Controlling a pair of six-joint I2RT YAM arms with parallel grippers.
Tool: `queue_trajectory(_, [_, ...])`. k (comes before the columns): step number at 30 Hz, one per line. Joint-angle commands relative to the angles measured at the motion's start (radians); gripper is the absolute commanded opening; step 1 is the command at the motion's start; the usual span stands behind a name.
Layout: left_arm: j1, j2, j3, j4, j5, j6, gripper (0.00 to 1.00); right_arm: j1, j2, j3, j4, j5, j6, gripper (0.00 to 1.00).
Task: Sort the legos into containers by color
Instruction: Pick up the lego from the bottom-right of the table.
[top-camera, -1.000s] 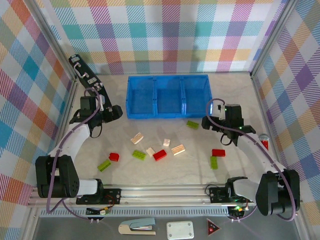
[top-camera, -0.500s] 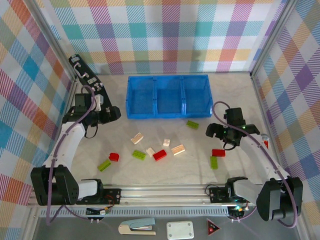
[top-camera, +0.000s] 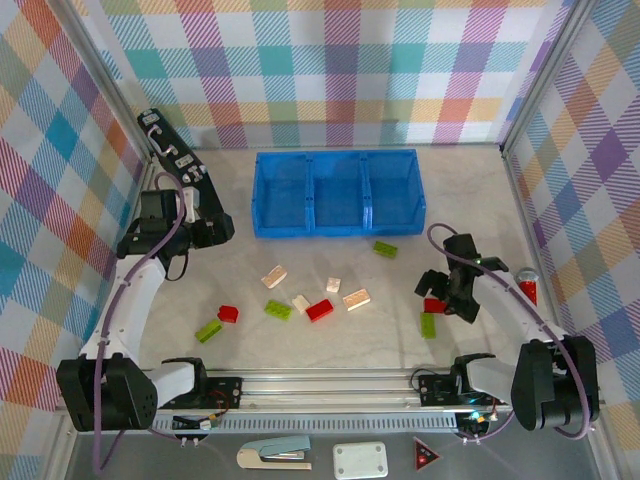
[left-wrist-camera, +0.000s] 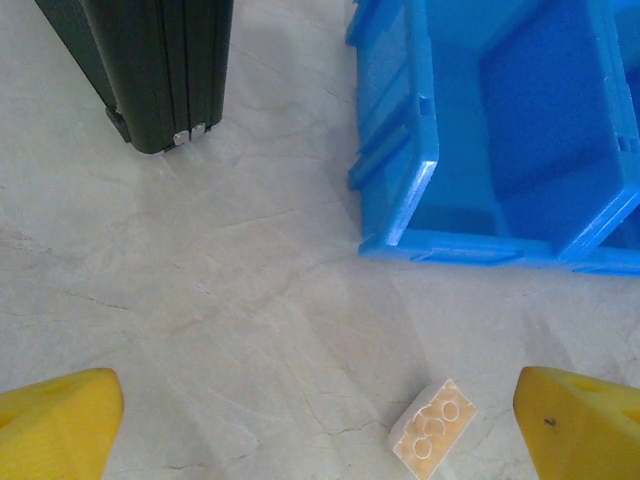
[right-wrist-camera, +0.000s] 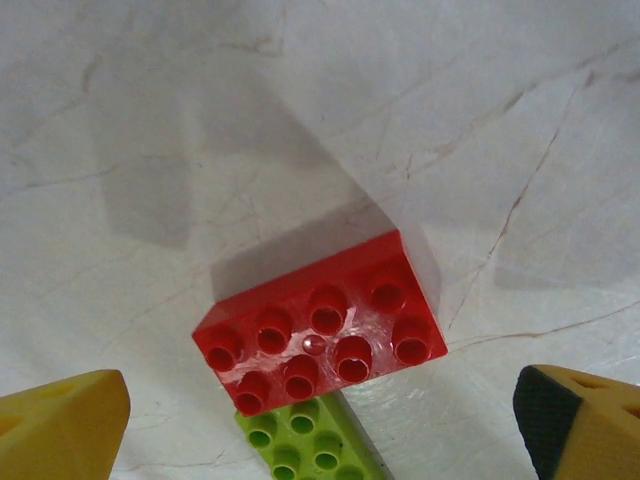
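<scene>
Your right claw (top-camera: 437, 297), jaws apart, hovers lower right over a red studded plastic brick (right-wrist-camera: 320, 335); left claw (top-camera: 218, 230) also apart.

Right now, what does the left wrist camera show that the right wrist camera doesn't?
Left wrist's own: a corner of the blue tray, the end of a black device, one cream brick. Right wrist's own: a red brick, studs up, a lime green brick close beside it. Shared: the pale marbled table and yellow fingertips spread wide: left hand, right hand, both open.
</scene>
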Motion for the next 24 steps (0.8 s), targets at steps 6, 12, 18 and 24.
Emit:
queue_trajectory(6, [0.013,-0.021,-0.014,-0.014,-0.026,0.016,1.0,0.017,0.047,0.008,0.018,-0.05,0.011,0.99])
queue_trajectory(12, [0.013,-0.015,-0.01,-0.012,-0.012,0.016,1.0,0.043,0.051,0.004,0.041,-0.096,-0.006,1.0])
queue_trajectory(18, [0.013,-0.01,-0.013,-0.011,0.009,0.007,1.0,0.099,0.068,0.005,0.045,-0.096,0.013,0.99])
queue_trajectory(24, [0.013,0.017,-0.005,-0.025,0.007,0.005,1.0,0.138,0.071,0.026,0.003,0.007,0.03,0.98])
